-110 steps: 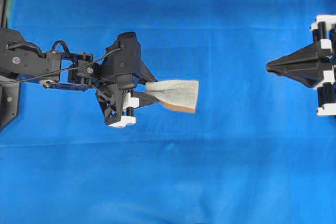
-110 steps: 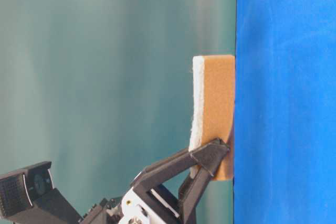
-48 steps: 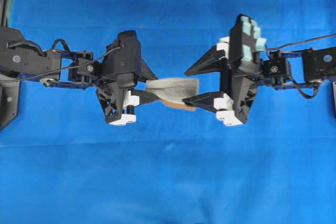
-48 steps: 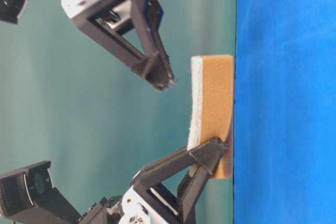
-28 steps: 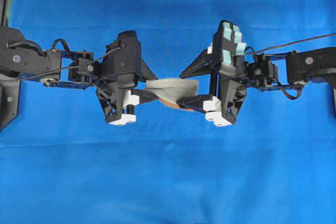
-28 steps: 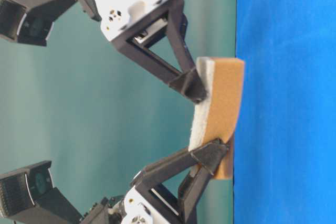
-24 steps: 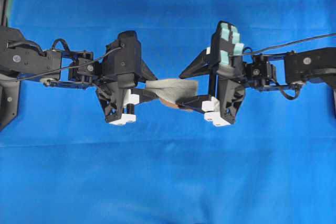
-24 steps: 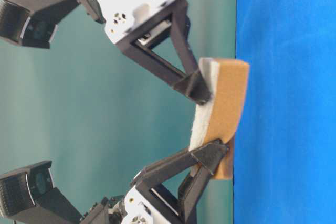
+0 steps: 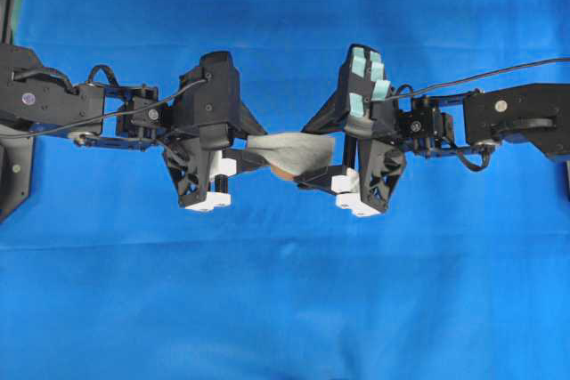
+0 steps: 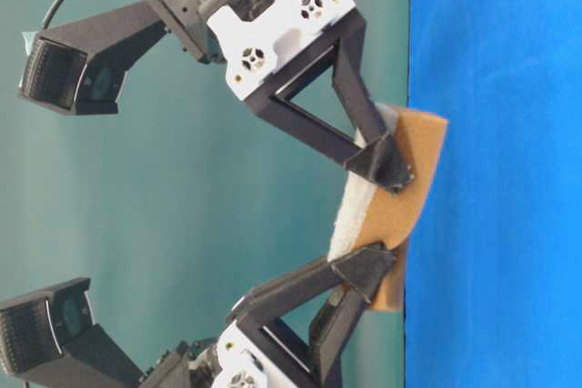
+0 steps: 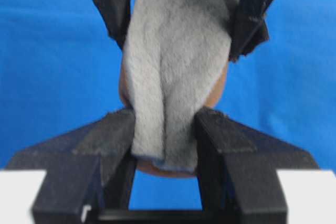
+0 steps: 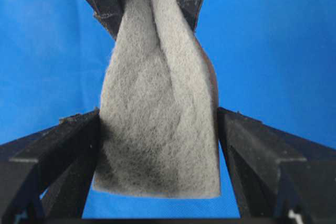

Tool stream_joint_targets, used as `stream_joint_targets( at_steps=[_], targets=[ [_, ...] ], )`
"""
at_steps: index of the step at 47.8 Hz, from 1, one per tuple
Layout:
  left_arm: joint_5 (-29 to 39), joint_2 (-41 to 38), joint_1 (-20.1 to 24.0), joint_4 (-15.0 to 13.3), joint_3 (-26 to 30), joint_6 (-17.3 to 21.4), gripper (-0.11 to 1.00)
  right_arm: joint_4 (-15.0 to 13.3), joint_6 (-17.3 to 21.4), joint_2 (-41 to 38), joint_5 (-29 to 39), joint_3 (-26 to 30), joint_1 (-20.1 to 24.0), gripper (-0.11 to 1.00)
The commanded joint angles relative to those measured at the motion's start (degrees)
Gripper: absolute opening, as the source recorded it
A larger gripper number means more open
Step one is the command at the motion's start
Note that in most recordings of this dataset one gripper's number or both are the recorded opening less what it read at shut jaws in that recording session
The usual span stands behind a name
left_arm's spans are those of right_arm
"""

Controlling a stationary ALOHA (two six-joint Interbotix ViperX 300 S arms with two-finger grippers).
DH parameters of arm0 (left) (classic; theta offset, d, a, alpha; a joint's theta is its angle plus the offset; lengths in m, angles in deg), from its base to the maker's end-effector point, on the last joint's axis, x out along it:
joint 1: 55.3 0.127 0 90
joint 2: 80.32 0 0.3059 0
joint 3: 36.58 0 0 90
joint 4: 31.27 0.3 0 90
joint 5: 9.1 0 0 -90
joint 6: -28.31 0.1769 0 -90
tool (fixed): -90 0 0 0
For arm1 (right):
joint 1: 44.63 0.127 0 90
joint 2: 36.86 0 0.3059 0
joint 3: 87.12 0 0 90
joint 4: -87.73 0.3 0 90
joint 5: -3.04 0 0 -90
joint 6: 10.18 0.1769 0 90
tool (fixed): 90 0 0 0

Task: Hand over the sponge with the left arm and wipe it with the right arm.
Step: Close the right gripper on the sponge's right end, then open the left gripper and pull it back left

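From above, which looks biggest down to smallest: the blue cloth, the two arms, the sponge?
1. the blue cloth
2. the left arm and the right arm, which look about alike, so they tie
3. the sponge

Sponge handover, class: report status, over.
Left gripper shut on sponge. Right gripper open, fingers straddling the sponge's free end. Sponge bent, off the blue table. Nothing in the way.
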Motion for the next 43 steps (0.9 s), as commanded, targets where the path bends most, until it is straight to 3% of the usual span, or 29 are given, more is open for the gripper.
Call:
stream_joint_targets(
  at_steps=[1,8,15,31,33,40,43],
  targets=[
    [-0.70,1.32,-0.09,0.09,0.70,-0.09,0.26,-0.18,-0.26,0.62,0.00,1.14,0.00,0.75],
    [-0.44,1.32,-0.09,0.09,0.62,0.00,0.26,-0.44,-0.62,0.62,0.09,1.58,0.00,0.71],
    [-0.70,1.32,-0.18,0.09,0.79,0.09,0.26,-0.79,-0.70,0.79,1.05,1.93,0.00,0.53],
    [-1.49,1.76,-0.18,0.09,0.18,0.18,0.24,-0.79,-0.79,1.76,2.11,1.58,0.35,0.53],
    [-1.58,2.11,-0.18,0.09,-0.18,0.18,0.29,-0.88,-0.79,2.11,2.37,1.41,0.44,0.53],
    [-3.34,4.31,-0.26,0.09,-2.37,0.18,0.73,-0.79,-0.79,3.78,3.25,0.44,0.88,0.53],
    [-4.39,5.98,-0.26,0.09,-3.78,0.18,0.86,-0.79,-0.79,4.39,3.43,-0.18,1.05,0.53]
  ],
)
